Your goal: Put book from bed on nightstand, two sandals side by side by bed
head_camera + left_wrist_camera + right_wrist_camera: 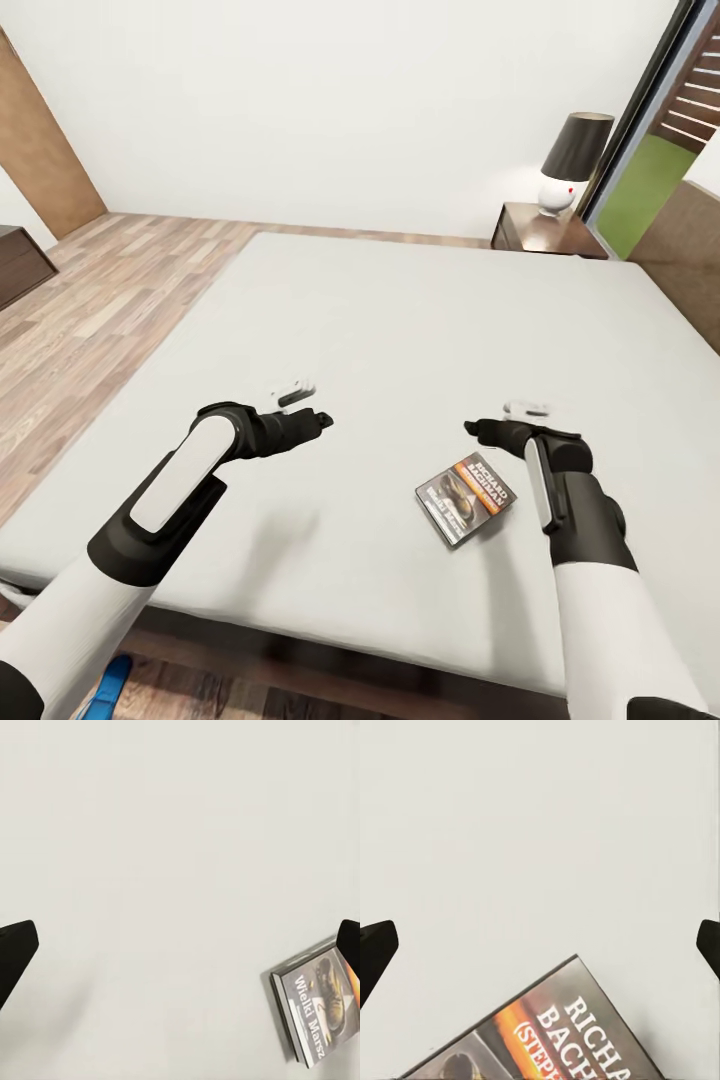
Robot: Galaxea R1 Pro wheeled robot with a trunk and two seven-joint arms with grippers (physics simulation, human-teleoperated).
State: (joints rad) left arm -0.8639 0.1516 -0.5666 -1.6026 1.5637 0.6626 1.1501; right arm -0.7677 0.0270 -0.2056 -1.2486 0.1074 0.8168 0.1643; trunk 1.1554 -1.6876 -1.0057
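The book [465,497] lies flat on the pale mattress of the bed [400,320], near the front edge, its dark cover with white lettering and an orange band facing up. My right gripper [472,428] hovers open just beyond it; in the right wrist view the book [555,1035] lies near the gripper [540,945], not between the fingers. My left gripper [322,420] is open over bare mattress to the book's left, and the book [319,1009] sits at the edge of its wrist view. Part of one blue sandal [112,682] shows on the floor under my left arm.
The nightstand [545,230] with a dark-shaded lamp [572,160] stands past the bed's far right corner, beside the window [660,150]. A low dark cabinet [20,262] is at the far left on the wood-plank floor [110,290].
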